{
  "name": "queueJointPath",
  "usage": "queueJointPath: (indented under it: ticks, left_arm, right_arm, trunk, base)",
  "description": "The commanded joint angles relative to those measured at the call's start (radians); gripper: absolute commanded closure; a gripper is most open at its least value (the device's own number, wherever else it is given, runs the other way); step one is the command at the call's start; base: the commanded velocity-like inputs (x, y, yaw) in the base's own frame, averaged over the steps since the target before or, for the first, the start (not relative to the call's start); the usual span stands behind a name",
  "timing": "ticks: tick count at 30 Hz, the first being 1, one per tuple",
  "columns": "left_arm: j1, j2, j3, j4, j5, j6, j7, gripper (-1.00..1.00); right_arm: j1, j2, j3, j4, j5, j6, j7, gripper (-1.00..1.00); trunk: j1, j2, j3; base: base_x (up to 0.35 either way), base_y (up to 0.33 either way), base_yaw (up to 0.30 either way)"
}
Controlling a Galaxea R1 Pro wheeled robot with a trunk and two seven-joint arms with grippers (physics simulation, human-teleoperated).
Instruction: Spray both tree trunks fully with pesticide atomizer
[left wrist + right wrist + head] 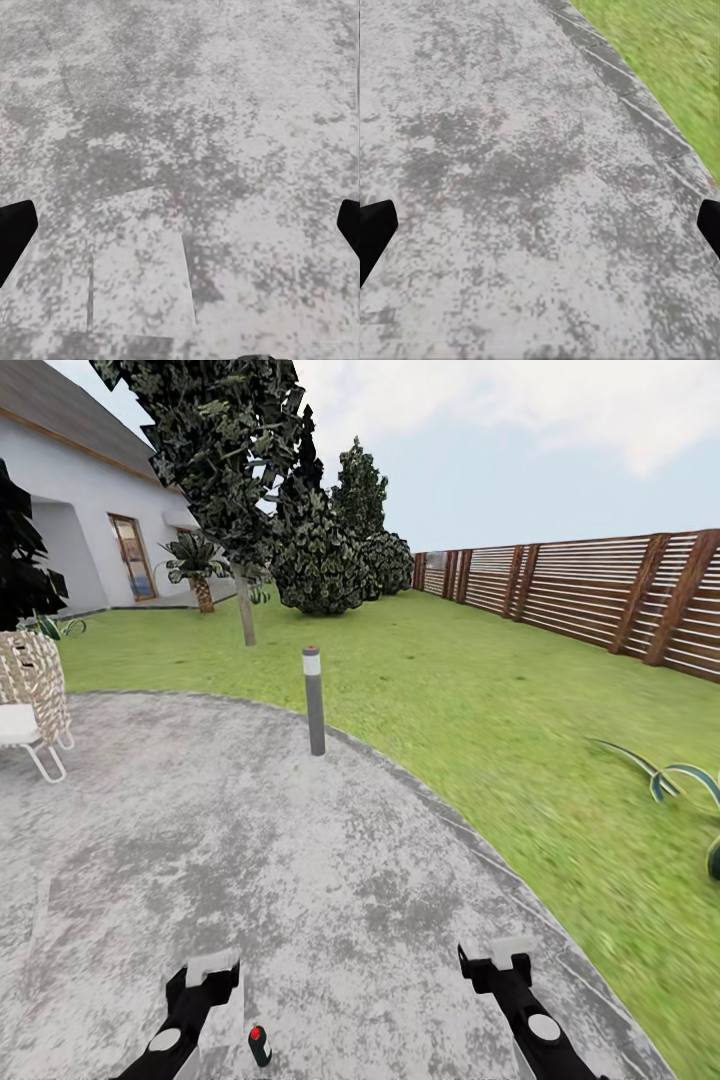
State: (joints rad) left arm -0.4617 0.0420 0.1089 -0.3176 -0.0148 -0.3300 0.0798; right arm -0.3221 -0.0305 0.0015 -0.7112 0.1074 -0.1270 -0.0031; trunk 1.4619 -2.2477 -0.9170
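Pesticide atomizer (259, 1046) on grey mottled paving (300, 860) just beside left gripper (214, 967), right gripper (497, 958) apart, both jaws wide open and empty, grey bollard (314, 700) at lawn (500, 700) edge

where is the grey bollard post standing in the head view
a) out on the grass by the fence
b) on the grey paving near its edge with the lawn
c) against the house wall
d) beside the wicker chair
b: the grey bollard post rises from the grey paving close to where it meets the lawn, apart from the wicker chair and far from the fence.
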Motion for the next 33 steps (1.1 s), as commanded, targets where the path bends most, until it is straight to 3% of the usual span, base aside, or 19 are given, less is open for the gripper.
queueJointPath:
  ticks: [1,23,33]
  left_arm:
    - [0.000,0.000,0.000,0.000,0.000,-0.014,0.000,-1.00]
    - [0.000,0.001,-0.002,0.002,0.000,-0.037,0.000,-1.00]
    - [0.000,0.001,-0.002,0.002,0.000,-0.037,0.000,-1.00]
  right_arm:
    - [0.000,0.000,0.000,0.000,0.000,0.000,0.000,-1.00]
    - [0.000,-0.005,0.000,0.002,0.001,-0.014,0.000,-1.00]
    - [0.000,-0.005,0.000,0.002,0.000,-0.014,0.000,-1.00]
  trunk:
    - [0.004,-0.007,-0.003]
    - [0.088,-0.161,-0.073]
    - [0.127,-0.231,-0.116]
  base:
    - [0.000,0.000,0.000]
    - [0.000,0.000,0.000]
    - [0.000,0.000,0.000]
